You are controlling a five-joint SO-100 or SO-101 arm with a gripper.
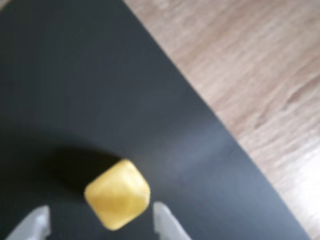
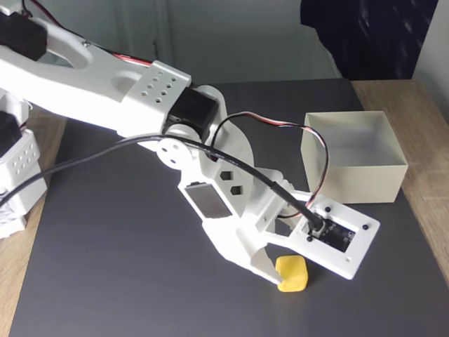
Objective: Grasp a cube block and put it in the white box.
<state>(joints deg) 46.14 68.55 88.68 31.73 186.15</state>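
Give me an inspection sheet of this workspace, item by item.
Surface: dark matte mat laid over a light wood-grain table.
Job's things: small bright yellow cube block with rounded corners resting on the mat; cream-white square open-topped box behind it in the fixed view, nothing seen inside.
Clutter: nothing seen.
Hand: white plastic two-finger hand open, fingertips either side of the cube in the wrist view, no contact visible.
Cables: black cable and red-and-white wires running along the arm to the wrist camera board.
Surroundings: pale wall, dark cloth-like shape at top right of the fixed view.
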